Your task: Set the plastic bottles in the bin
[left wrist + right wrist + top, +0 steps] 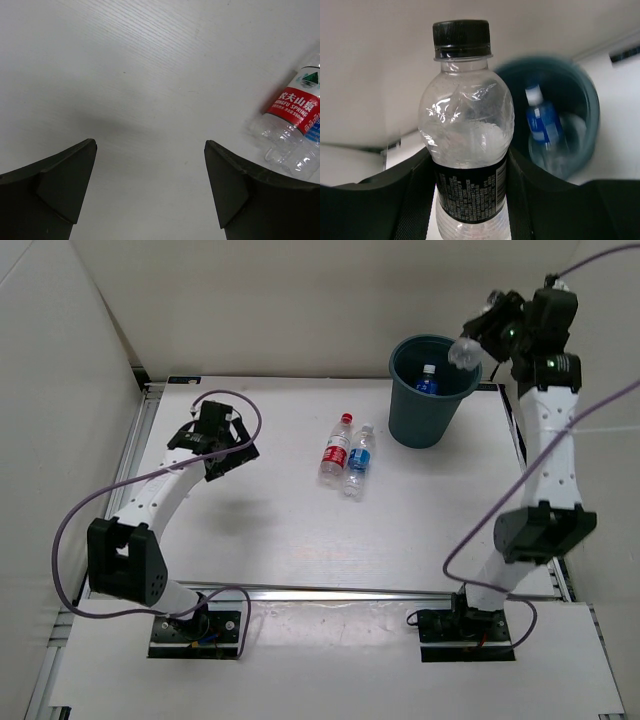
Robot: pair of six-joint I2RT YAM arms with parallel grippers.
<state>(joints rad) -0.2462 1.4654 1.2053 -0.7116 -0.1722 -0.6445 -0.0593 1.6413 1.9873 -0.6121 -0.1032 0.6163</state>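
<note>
My right gripper [482, 337] is shut on a clear bottle with a black label and black cap [465, 125], held above the right rim of the teal bin [420, 422]; the bottle also shows in the top view [465, 352]. A blue-label bottle [428, 380] lies inside the bin [590, 105], seen too in the right wrist view [545, 125]. A red-label bottle [337, 448] and a blue-label bottle [360, 462] lie side by side mid-table. My left gripper [232, 452] is open and empty, left of them; its view [150, 144] shows the red-label bottle [292, 107] at the right edge.
White walls stand behind and to the left of the table. A metal rail [330, 590] runs along the near edge. Purple cables [70, 530] loop beside both arms.
</note>
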